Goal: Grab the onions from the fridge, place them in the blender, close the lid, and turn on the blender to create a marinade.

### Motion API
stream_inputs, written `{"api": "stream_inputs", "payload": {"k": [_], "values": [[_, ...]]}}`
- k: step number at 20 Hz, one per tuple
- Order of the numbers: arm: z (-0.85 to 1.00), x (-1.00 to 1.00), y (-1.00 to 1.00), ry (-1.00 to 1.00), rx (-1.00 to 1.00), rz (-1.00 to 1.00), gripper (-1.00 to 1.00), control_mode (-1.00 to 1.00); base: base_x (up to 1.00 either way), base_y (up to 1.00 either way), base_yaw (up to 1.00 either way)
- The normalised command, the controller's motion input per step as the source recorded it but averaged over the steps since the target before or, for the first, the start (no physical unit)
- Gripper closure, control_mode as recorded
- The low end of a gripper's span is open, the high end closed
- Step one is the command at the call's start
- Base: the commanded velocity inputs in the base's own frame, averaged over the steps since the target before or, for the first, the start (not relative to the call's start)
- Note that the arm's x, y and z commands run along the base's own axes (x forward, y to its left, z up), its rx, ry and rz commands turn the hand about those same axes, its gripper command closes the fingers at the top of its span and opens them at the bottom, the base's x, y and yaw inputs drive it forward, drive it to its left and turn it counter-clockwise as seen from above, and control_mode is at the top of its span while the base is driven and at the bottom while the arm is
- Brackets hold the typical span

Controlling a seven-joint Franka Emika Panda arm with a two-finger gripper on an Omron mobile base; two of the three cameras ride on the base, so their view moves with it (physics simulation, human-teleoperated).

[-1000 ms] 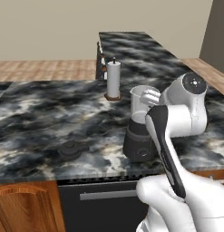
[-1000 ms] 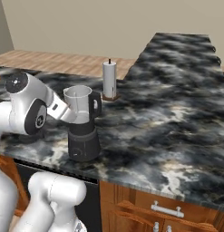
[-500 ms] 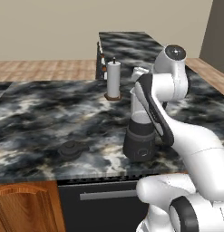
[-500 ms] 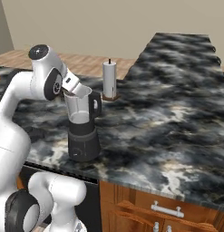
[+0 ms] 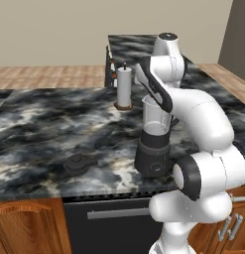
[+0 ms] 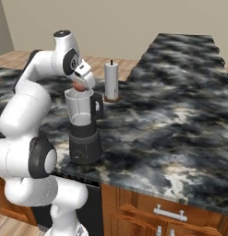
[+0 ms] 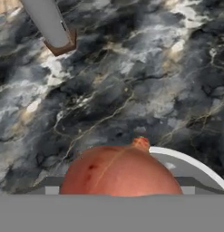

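A white paper towel roll (image 5: 124, 87) stands upright, upper centre. Dark marbled counter (image 5: 39, 129) spans the frame above wooden cabinets (image 6: 147, 212).

Glossy white arm (image 5: 198, 116), dark joints

The dark marbled stone counter (image 5: 39, 129) is viewed from behind the white arm, forward and down, by both base cameras: from its left in one, from its right in the other. The clear-jarred blender on a dark grey base (image 5: 153, 144) (image 6: 84, 126) and the white paper towel roll on a brown stand (image 5: 124, 87) (image 6: 111, 82) are shared. The roll (image 7: 52, 25) is seen close, downward, by the hand camera.
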Motion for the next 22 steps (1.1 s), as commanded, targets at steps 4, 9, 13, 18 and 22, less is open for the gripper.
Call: {"api": "stream_inputs", "payload": {"k": [4, 9, 13, 18, 22], "values": [[-0.45, 0.69, 0.0, 0.14, 0.0, 0.03, 1.0, -1.0, 0.0, 0.0, 0.0], [-0.3, -0.39, 0.0, -0.03, 0.0, 0.05, 1.0, -1.0, 0.0, 0.0, 0.0], [-0.23, -0.93, 0.0, -0.14, 0.0, 0.02, 1.0, -1.0, 0.0, 0.0, 0.0], [-0.47, -0.23, -0.06, -0.01, 0.01, 0.0, 1.0, -1.0, 0.0, 0.0, 0.0], [-0.86, 0.45, -0.07, 0.08, 0.0, 0.0, 1.0, -1.0, 0.0, 0.0, 0.0]]}}
